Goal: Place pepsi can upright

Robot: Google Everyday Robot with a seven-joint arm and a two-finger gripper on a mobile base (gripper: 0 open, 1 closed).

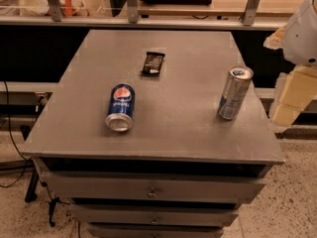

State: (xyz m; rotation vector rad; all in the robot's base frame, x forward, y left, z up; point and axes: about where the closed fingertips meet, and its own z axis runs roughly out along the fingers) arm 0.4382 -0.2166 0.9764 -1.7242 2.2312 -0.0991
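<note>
Grey metal counter (178, 120) with drawers underneath, speckled floor around it. Arm (303, 31) comes in past the right edge and angles downward. Its tool (292, 99) hangs just off that edge, near the upright slim silver can (235, 92), and it's spread wide open. Pepsi can (120, 107) lies on its side left of centre, silver end toward the front edge. Dark wrapper (153, 63) sits further back. Plenty of open surface between the two cans.

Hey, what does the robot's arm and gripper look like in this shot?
At the right edge, beside the table, the arm has a rounded white shell. Below it the gripper is pale cream and blocky. No cables or markings show.
</note>
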